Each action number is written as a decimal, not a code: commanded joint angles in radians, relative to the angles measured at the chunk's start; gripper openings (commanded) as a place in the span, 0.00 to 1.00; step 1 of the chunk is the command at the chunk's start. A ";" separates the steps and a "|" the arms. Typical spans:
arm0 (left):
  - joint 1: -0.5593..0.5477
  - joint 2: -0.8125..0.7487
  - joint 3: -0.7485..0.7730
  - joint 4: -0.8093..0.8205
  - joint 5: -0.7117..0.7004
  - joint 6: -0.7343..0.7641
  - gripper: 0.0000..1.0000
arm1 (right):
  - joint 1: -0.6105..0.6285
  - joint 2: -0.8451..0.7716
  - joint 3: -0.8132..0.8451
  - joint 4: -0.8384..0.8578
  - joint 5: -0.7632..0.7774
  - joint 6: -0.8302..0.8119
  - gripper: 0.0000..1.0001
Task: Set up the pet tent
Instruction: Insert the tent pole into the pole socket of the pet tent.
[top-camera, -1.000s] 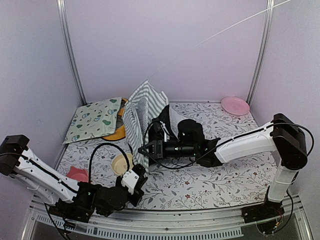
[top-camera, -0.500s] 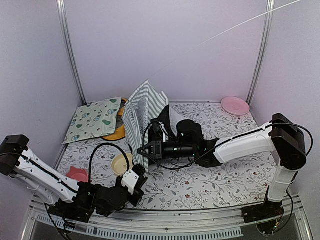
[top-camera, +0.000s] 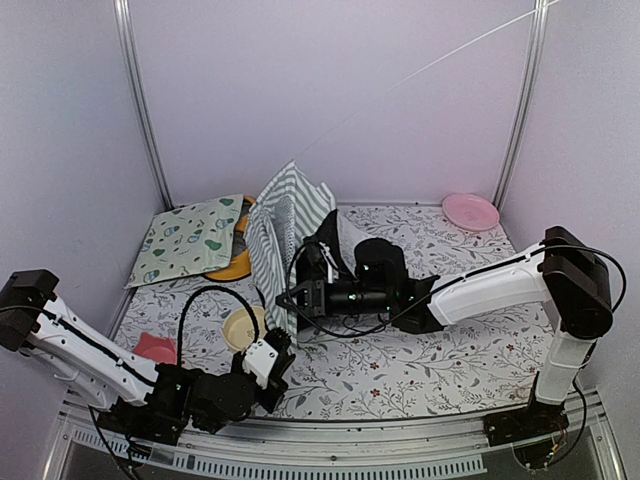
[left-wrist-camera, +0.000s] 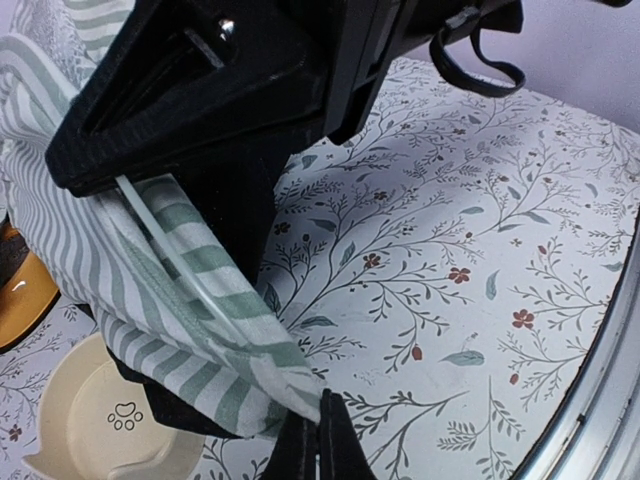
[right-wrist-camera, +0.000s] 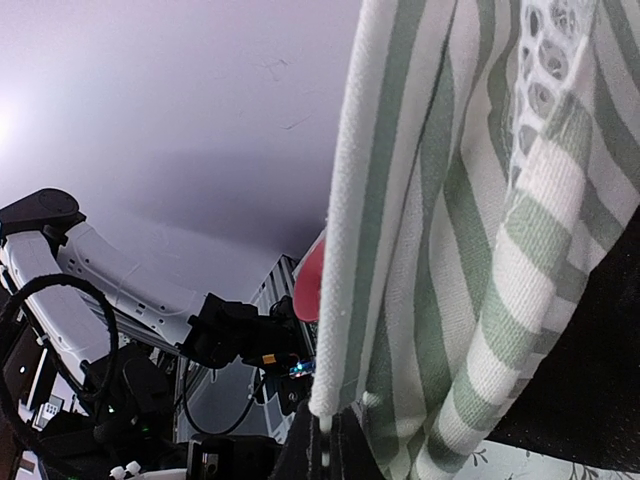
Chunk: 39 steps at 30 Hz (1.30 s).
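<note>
The pet tent (top-camera: 285, 222), grey-green and white striped fabric, stands crumpled at mid-table. One thin white pole (top-camera: 440, 66) runs from it up to the top right. My right gripper (top-camera: 283, 298) reaches in from the right, low on the tent's front. In the right wrist view it (right-wrist-camera: 325, 445) is shut on the pole end where that leaves the striped sleeve (right-wrist-camera: 352, 250). Lace (right-wrist-camera: 545, 45) shows at the top. My left gripper (left-wrist-camera: 320, 440) is shut on the lowest corner of the striped fabric (left-wrist-camera: 190, 300), just under the right gripper (left-wrist-camera: 200, 90). From above, the left gripper (top-camera: 281, 347) sits near the front edge.
A cream mat with teal shapes (top-camera: 190, 240) lies at the back left over an orange bowl (top-camera: 236, 266). A cream paw-print bowl (top-camera: 243, 326) sits beside the left gripper and a red bowl (top-camera: 155, 348) further left. A pink plate (top-camera: 470, 211) is at the back right.
The long pole's far end has swayed a little at the top right. Both grippers keep their places and their hold.
</note>
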<state>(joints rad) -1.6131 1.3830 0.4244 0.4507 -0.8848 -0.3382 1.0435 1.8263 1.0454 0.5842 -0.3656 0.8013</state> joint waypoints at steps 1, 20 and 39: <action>-0.063 0.016 -0.003 -0.012 0.188 0.002 0.00 | -0.113 -0.035 0.027 0.117 0.235 -0.013 0.00; -0.063 0.017 0.004 -0.019 0.180 0.003 0.00 | -0.081 0.014 0.032 0.118 0.204 -0.001 0.00; -0.058 0.014 0.005 -0.015 0.174 0.007 0.00 | -0.058 0.030 0.006 0.129 0.206 0.012 0.00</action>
<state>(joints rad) -1.6131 1.3861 0.4244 0.4416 -0.8841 -0.3378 1.0412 1.8458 1.0397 0.5869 -0.3801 0.8124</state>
